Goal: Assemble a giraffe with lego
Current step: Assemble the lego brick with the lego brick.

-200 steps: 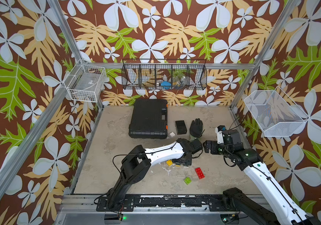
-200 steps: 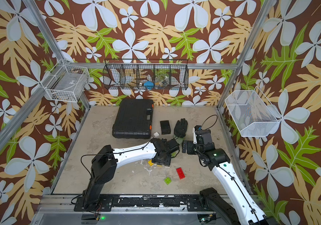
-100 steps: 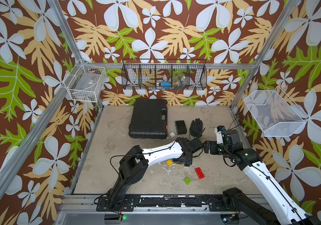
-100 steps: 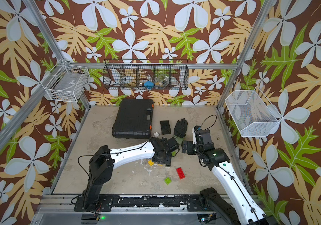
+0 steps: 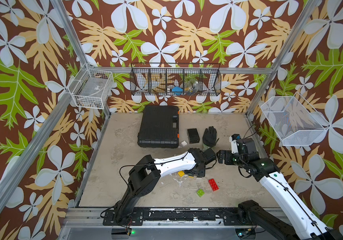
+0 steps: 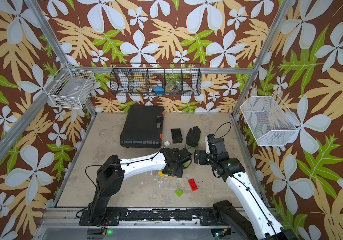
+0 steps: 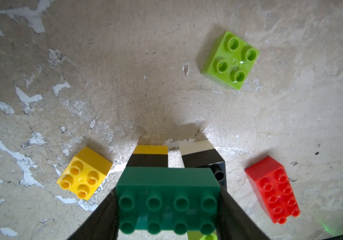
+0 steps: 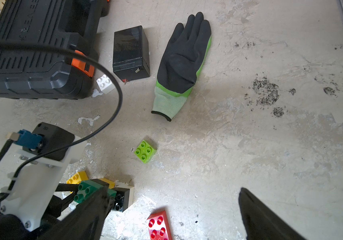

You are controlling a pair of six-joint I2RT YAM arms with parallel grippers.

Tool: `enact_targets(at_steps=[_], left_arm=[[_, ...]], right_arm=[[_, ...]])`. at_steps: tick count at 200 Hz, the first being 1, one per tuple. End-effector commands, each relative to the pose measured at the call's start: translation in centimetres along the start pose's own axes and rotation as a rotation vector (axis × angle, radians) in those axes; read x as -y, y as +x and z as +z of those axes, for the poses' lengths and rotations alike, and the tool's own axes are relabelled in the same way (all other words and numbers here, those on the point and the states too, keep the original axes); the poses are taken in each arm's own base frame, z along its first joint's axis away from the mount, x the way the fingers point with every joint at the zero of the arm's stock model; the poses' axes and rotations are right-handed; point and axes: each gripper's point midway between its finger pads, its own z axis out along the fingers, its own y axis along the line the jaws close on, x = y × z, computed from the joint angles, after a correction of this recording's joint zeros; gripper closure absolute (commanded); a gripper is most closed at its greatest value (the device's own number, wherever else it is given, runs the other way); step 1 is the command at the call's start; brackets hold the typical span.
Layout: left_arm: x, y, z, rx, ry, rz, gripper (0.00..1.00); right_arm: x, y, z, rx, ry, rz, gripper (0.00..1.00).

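Moved: hardly anything; both arms and every loose brick lie as a second ago.
Giraffe [image 7: 162,176]: dark green body on yellow-black and white-black legs, standing near the middle of the tabletop [image 5: 124,166].
Left gripper [image 7: 167,195]: jaws clamped on the body's ends.
Right gripper [image 8: 172,190]: jaws wide apart, holding nothing.
Loose lego: one yellow brick [image 7: 84,172], two lime bricks [image 7: 229,60], one red brick [image 7: 272,189], one white brick [image 8: 105,83].
Around: black case [image 5: 158,126], small black box [image 5: 193,136] and glove [image 5: 209,136], toward the far edge.
In the way: left arm hides the giraffe in both top views.
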Motion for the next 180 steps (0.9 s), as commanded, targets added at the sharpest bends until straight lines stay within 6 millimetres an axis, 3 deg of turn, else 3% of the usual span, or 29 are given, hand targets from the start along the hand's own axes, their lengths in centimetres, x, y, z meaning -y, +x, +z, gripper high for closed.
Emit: enact_targets(at_steps=[1,56,180], left_arm=[[-0.6,0.8,0.2,-0.034,-0.019,-0.007,0.71],[-2.4,1.8,1.0,-0.062,-0.095,-0.036,0.7],[-2.4,3.7,1.9,-0.099,-0.129,-0.056,0.7]], right_arm=[[0.1,0.0,0.1,0.001,0.007,-0.01,0.0],[0.2,0.0,0.0,0.002,0.012,-0.006,0.0],[-0.3,-0.7,-0.5,0.024,0.029,-0.032,0.0]])
